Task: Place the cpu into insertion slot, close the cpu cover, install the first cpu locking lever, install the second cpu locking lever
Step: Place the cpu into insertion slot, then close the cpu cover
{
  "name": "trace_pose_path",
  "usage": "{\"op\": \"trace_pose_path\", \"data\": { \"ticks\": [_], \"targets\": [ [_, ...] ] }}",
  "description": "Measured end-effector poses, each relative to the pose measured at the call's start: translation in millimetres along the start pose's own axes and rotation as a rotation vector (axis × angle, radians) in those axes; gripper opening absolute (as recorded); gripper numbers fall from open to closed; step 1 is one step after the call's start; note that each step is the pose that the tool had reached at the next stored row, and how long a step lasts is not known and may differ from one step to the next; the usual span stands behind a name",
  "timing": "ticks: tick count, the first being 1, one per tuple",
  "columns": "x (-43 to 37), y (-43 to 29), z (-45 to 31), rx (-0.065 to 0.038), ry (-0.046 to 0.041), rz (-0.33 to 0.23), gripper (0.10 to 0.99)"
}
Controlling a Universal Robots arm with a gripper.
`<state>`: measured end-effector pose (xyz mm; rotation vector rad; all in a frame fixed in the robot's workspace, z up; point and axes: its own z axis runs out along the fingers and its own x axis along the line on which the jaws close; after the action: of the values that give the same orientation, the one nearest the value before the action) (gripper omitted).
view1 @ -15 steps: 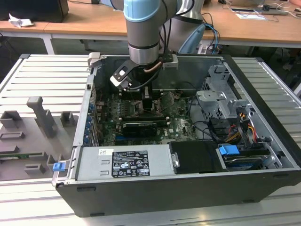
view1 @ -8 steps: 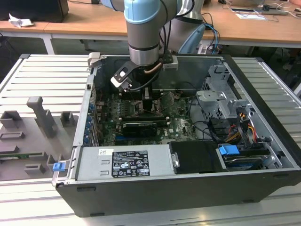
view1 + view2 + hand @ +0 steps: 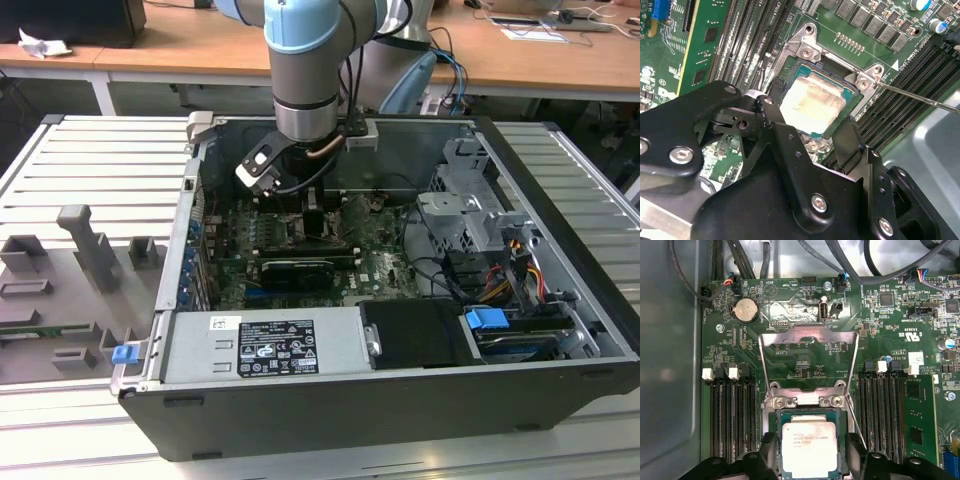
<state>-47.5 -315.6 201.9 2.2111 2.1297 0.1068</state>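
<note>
Cpu (image 3: 809, 447), pale silvery square, in insertion slot (image 3: 782, 416)

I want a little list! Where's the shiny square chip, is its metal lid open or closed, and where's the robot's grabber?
chip: pale silvery square cpu, lying in the dark square insertion slot
lid: silver-grey metal frame cpu cover, swung open, away from the socket
lever: thin metal rod, angled out from the socket's corner
grabber: black gripper, down at the chip
place: inside the open black computer case
</note>
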Motion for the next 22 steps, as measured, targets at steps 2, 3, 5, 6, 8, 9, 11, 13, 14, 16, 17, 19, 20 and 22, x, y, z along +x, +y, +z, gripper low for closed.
{"op": "trace_pose_path", "data": {
  "ticks": [2, 3, 5, 6, 8, 9, 11, 13, 14, 16, 17, 19, 20, 22],
  "targets": [
    [0.1, 0.0, 0.0, 0.000, 0.0004, 0.000, 0.667],
    [0.2, 0.0, 0.0, 0.000, 0.0005, 0.000, 0.667],
    [0.2, 0.1, -0.7, 0.000, 0.0004, 0.000, 0.667],
    [0.2, 0.2, -2.2, 0.000, -0.0003, 0.000, 0.667],
    [0.3, 1.1, -9.8, 0.001, -0.0039, 0.000, 0.463],
    [0.3, 1.3, -10.4, 0.001, -0.0042, 0.000, 0.341],
    [0.3, 1.4, -11.3, 0.002, -0.0049, 0.000, 0.161],
    [0.2, 1.4, -12.2, 0.002, -0.0052, 0.000, 0.106],
    [0.2, 1.5, -12.8, 0.002, -0.0052, 0.000, 0.106],
    [0.3, 1.7, -14.1, 0.002, -0.0048, 0.000, 0.106],
    [0.3, 1.7, -14.5, 0.002, -0.0049, 0.000, 0.106],
    [0.3, 1.7, -14.6, 0.002, -0.0046, 0.000, 0.106],
    [0.3, 1.7, -15.0, 0.002, -0.0049, 0.000, 0.106],
    [0.3, 1.9, -17.1, 0.002, -0.0051, 0.000, 0.106]
  ]
}}
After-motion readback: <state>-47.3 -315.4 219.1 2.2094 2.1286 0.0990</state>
